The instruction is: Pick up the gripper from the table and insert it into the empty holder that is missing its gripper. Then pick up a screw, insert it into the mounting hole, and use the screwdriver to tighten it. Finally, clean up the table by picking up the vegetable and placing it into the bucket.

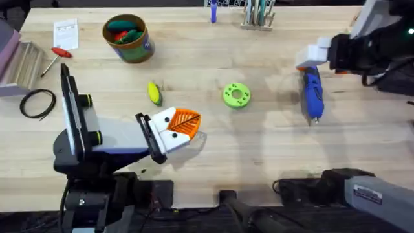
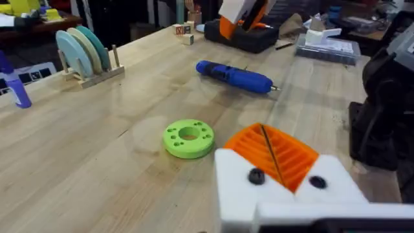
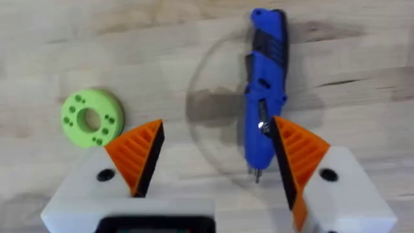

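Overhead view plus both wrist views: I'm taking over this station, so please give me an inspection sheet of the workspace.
Surface: wooden table, faint ring marks.
Job's things: screwdriver lying flat; vegetable loose on the table; bucket upright, toys inside.
Clutter: green disc, red-handled screwdriver, paper, plate rack.
Grippers: left gripper shut, holding nothing; right gripper open over the screwdriver.
Cables: black cable loop near the table's left edge.
Surroundings: dim room beyond the table, details unclear.
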Controlling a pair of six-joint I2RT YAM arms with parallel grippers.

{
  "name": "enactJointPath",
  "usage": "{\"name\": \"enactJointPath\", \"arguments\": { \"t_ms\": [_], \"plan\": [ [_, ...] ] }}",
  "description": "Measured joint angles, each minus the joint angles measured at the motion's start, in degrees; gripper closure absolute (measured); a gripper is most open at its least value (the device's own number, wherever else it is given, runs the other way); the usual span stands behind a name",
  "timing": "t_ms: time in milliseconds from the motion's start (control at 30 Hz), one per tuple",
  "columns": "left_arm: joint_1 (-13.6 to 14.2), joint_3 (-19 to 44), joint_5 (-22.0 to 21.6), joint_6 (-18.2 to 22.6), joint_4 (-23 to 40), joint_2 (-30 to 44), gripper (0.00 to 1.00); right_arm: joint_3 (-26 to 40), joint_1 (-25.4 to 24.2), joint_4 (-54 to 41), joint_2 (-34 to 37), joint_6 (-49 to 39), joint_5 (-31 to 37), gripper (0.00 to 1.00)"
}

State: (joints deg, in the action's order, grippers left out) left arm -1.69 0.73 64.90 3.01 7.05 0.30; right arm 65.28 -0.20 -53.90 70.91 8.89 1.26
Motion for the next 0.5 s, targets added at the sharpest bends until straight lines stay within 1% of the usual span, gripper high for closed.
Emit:
{"name": "enactJointPath", "arguments": {
  "t_ms": [167, 500],
  "plan": [
    [0.00, 0.00, 0.00, 0.02, -0.02, 0.02, 0.994, -0.10, -4.13, 1.74, 3.48, -2.86, 0.04, 0.015],
    [0.00, 0.00, 0.00, 0.01, -0.01, 0.01, 0.994, -0.10, -7.65, 6.56, 12.57, -7.06, 1.02, 0.010]
  ]
}}
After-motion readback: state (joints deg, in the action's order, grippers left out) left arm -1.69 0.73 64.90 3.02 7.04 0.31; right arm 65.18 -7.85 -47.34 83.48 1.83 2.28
